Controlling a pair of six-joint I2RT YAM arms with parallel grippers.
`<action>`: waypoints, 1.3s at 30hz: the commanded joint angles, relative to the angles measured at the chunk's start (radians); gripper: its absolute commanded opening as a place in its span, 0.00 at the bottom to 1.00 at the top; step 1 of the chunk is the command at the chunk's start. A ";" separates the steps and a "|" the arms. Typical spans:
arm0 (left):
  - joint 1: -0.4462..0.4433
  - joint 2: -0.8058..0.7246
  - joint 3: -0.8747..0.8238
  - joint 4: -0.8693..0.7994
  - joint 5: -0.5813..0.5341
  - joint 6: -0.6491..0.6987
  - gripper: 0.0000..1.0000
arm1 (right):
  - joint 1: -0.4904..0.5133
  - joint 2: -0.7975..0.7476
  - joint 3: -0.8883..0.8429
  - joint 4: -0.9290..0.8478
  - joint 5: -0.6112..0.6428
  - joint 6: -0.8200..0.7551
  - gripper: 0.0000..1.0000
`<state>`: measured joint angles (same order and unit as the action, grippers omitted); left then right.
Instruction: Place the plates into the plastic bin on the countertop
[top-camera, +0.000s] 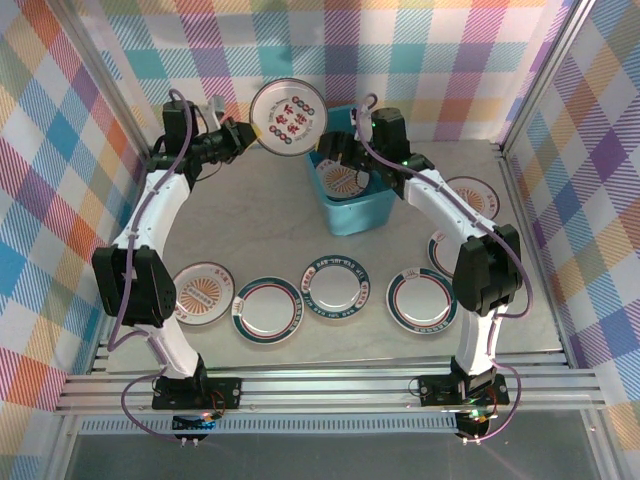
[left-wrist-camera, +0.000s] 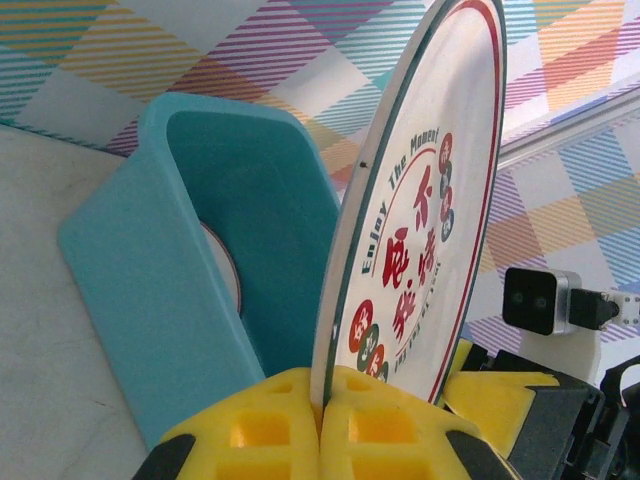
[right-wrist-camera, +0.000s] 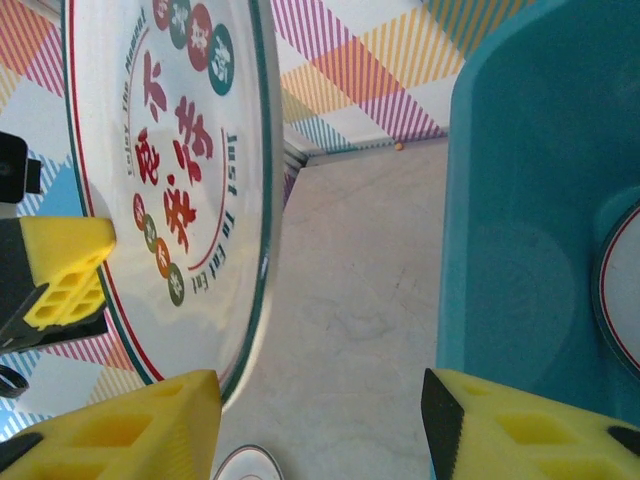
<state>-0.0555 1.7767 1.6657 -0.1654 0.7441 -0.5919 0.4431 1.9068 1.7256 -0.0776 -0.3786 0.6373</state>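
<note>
The left gripper (top-camera: 240, 136) is clamped on the rim of a round white plate with red characters and a red-and-teal edge (top-camera: 287, 117). It holds the plate on edge in the air, just left of the teal-blue rectangular plastic bin (top-camera: 372, 215). In the left wrist view its yellow fingers (left-wrist-camera: 265, 428) pinch the plate's lower rim, with the bin's open side right behind.

The right gripper (top-camera: 338, 152) hangs over the bin's far left corner, close beside the held plate. Its yellow fingers (right-wrist-camera: 120, 425) are spread wide with nothing between them; the plate stands to one side of them and the bin wall to the other.

A white plate with an orange sunburst centre (top-camera: 345, 181) lies flat inside the bin.

On the pale marbled countertop (top-camera: 260, 215), four plates lie in a row near the arm bases: an orange sunburst plate (top-camera: 203, 293), a teal-rimmed plate (top-camera: 267, 309), a dark-patterned plate (top-camera: 337, 285) and a red-and-teal-rimmed plate (top-camera: 423, 300). Right of the bin, two further plates (top-camera: 472, 192) are partly hidden by the right arm (top-camera: 440, 205).
</note>
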 joint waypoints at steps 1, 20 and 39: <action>-0.016 -0.007 0.047 0.086 0.050 -0.020 0.00 | -0.010 -0.049 -0.041 0.132 0.020 0.049 0.54; -0.070 -0.015 0.042 0.033 -0.013 0.037 0.00 | -0.018 -0.080 -0.189 0.343 0.086 0.233 0.17; -0.074 0.019 0.103 0.029 -0.041 0.058 0.47 | -0.024 -0.118 -0.271 0.444 0.221 0.305 0.00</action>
<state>-0.1230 1.7985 1.7164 -0.1799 0.6910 -0.5598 0.4309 1.8420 1.4853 0.2905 -0.2379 0.9314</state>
